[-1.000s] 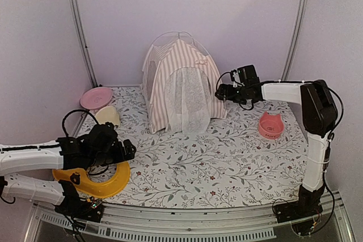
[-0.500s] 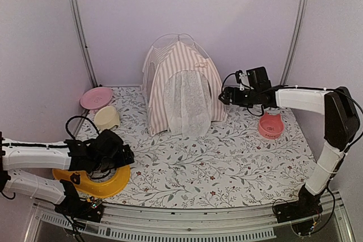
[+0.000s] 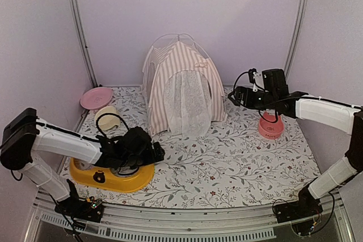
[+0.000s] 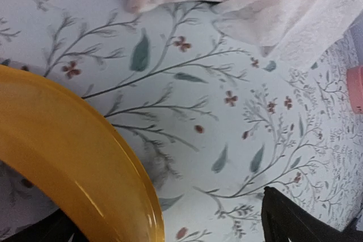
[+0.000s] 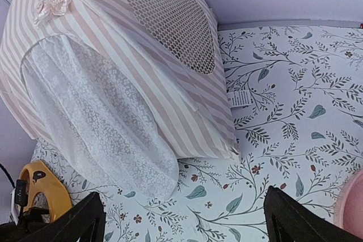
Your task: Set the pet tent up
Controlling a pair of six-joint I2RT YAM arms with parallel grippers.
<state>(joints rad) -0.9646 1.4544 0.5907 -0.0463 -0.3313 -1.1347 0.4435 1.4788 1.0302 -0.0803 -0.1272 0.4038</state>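
The tent (image 3: pixel 181 89) stands upright at the far middle of the table (image 3: pixel 227 162), on the flowered cloth; it is pink and white striped, its white sheer door curtain hangs down on the near side and the hem of the curtain lies on the cloth; in the right wrist view a round net window shows on the right side of the tent, and a small bow sits above the door. The right pincer (image 3: pixel 233 96) hangs just to the right of the tent, pointing at it but apart from it; its two fingers are spread wide and there is nothing between them. The left pincer (image 3: pixel 156 154) is at the near left, low over the right part of a yellow ring dish (image 3: pixel 122 181); its fingers are also wide apart and grip nothing; the yellow rim passes between them. A pink bowl (image 3: pixel 271 127) is at the right; a pink plate (image 3: pixel 95 97) and a cream bowl (image 3: pixel 106 116) are at the far left.
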